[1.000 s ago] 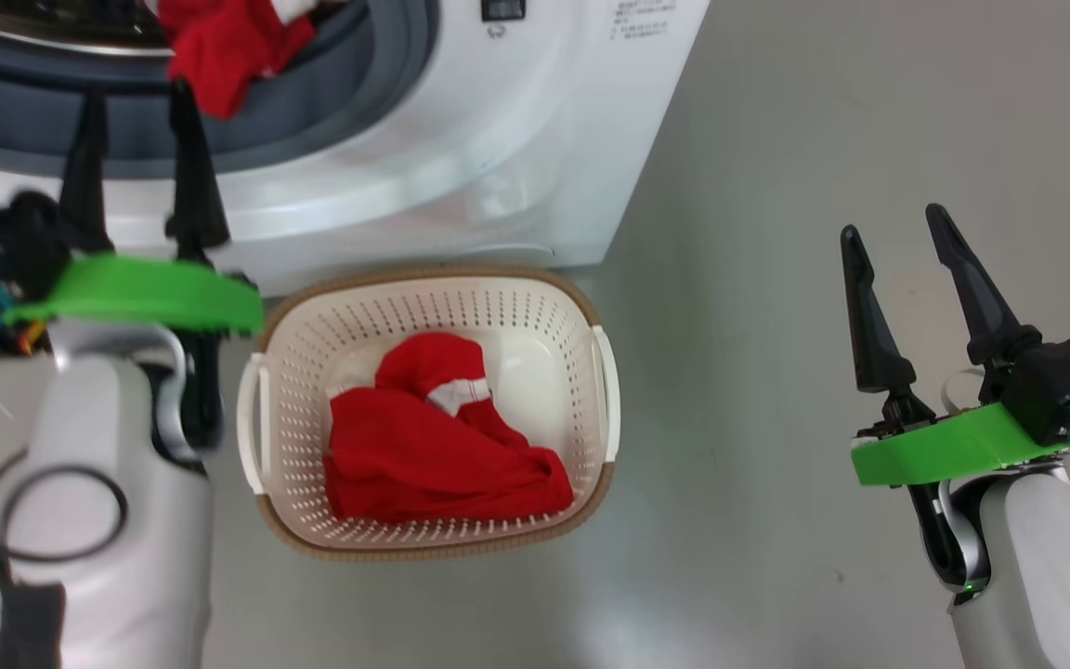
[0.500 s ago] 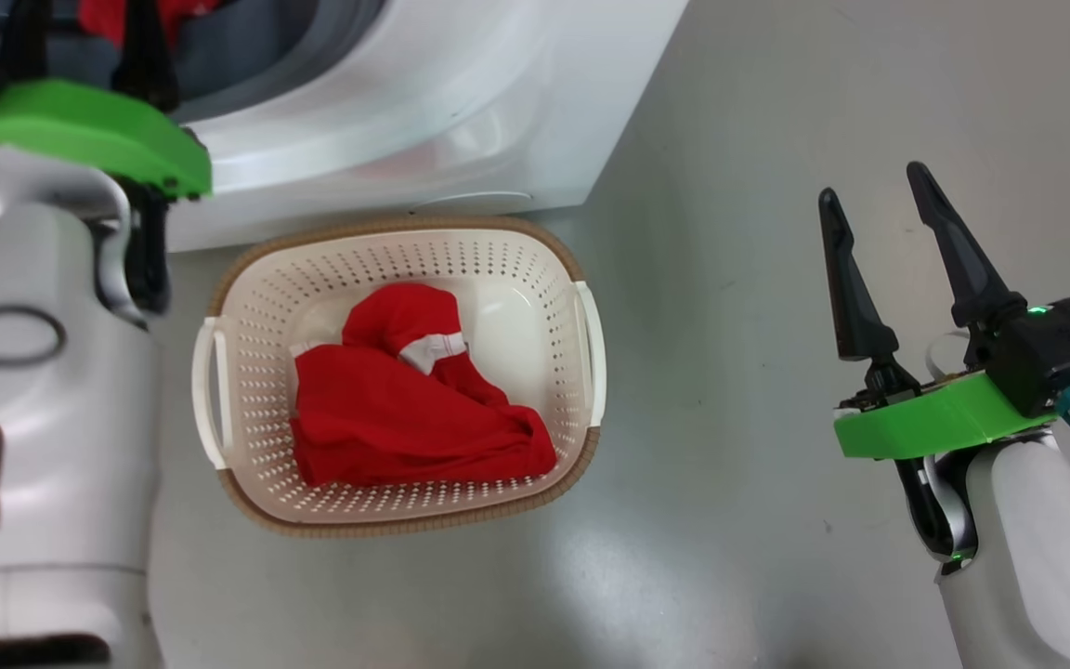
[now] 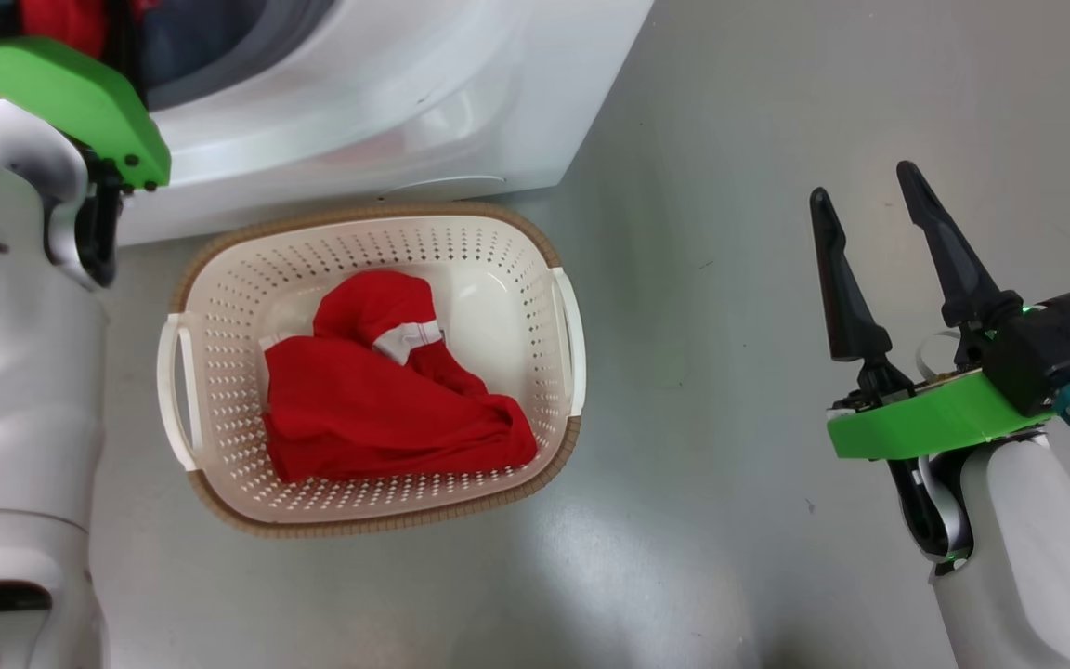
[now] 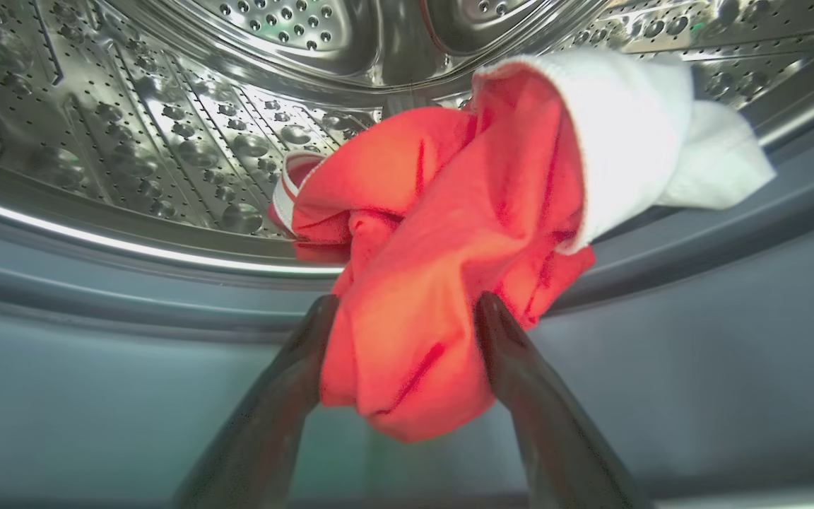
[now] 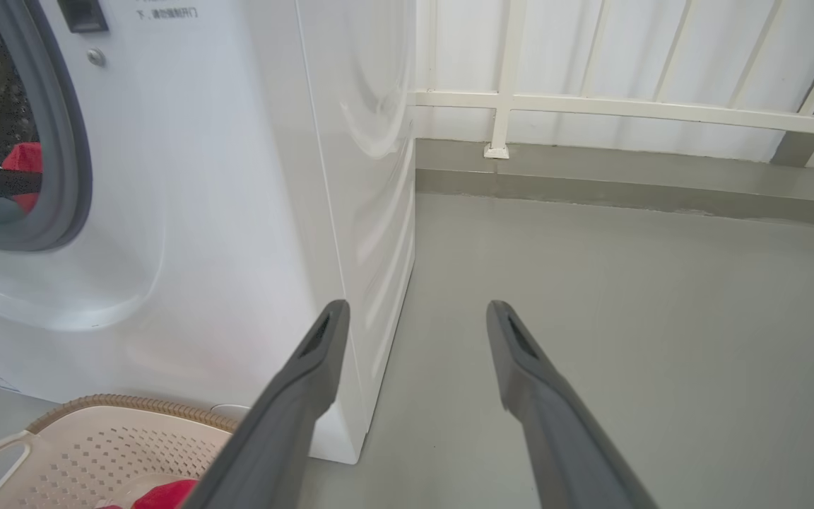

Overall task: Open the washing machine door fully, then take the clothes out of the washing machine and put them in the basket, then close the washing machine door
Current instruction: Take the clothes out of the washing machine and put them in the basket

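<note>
A red garment (image 4: 449,233) is seen draped over the gasket (image 4: 96,367) of the washing machine (image 3: 358,102) between the spread jaws of the left gripper (image 4: 407,307), a second red garment (image 3: 377,418) is laid in the basket (image 3: 377,221), and the right gripper (image 3: 862,179) is held with jaws spread above the floor (image 3: 730,325).

place: laundry balcony | cues: washing machine (image 5: 237,177), white railing (image 5: 626,111)

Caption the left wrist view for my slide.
Open left claw straddles a red garment draped over the washing machine drum lip.
</note>
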Controlling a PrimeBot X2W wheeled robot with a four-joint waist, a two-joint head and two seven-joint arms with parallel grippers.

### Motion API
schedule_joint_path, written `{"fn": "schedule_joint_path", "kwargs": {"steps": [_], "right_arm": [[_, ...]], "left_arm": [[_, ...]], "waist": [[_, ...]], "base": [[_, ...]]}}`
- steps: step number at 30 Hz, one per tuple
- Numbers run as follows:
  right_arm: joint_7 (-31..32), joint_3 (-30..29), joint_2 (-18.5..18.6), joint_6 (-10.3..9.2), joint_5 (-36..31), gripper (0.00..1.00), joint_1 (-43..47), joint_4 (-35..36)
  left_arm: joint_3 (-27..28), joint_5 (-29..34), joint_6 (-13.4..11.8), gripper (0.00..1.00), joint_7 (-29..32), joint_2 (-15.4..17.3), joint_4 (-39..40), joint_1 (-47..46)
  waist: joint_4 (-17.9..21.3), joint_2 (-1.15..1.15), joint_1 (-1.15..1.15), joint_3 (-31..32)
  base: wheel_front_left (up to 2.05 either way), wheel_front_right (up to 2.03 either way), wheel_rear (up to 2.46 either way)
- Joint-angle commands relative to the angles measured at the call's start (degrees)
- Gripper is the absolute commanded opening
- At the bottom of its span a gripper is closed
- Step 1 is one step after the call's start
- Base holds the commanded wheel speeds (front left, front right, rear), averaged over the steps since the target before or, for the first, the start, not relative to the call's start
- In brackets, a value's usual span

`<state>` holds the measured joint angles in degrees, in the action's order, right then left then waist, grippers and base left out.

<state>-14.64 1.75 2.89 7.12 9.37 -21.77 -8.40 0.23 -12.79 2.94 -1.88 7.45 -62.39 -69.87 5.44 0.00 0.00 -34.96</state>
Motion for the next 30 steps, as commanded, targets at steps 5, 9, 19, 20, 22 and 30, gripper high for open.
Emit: {"fn": "schedule_joint_path", "kwargs": {"steps": [5, 9, 19, 20, 22, 30], "right_arm": [[-0.4, 1.2, 0.0, 0.36, 1.2, 1.0, -0.8, 0.4], [-0.4, 1.0, 0.0, 0.36, 1.6, 1.0, -1.1, -0.1], [-0.4, 0.6, 0.0, 0.36, 2.2, 1.0, -1.0, -1.0], [-0.4, 0.5, 0.0, 0.36, 2.3, 1.0, -1.0, -1.1], [-0.4, 0.5, 0.0, 0.36, 2.3, 1.0, -0.9, -1.1], [-0.4, -0.1, 0.0, 0.36, 2.0, 1.0, 0.2, -1.5]], "left_arm": [[-0.2, 0.6, -0.8, 1.0, 0.1, 3.2, -0.9, -1.7], [-0.6, 0.7, -1.4, 0.98, -0.8, 3.5, -2.0, -2.0], [-0.6, -1.0, 0.7, 0.0, -7.7, 3.4, -2.5, -0.3], [-0.4, -1.3, 0.7, 0.0, -8.7, 3.3, -2.3, 0.1], [-0.1, -1.7, 0.7, 0.0, -9.7, 3.3, -1.9, 0.4], [1.4, -3.4, 1.4, 0.0, -13.0, 1.9, 5.0, 6.5]], "waist": [[0.5, 0.0, 0.0, -0.3], [0.6, 0.0, 0.0, -0.2], [0.3, 0.0, 0.0, 1.6], [0.2, 0.0, 0.0, 1.9], [0.1, 0.0, 0.0, 2.2], [-1.2, 0.0, 0.0, 5.7]], "base": [[0.0, 0.0, 0.0], [0.0, 0.0, 0.0], [0.0, 0.0, 0.0], [0.0, 0.0, 0.0], [0.0, 0.0, 0.0], [0.0, 0.0, 0.0]]}}
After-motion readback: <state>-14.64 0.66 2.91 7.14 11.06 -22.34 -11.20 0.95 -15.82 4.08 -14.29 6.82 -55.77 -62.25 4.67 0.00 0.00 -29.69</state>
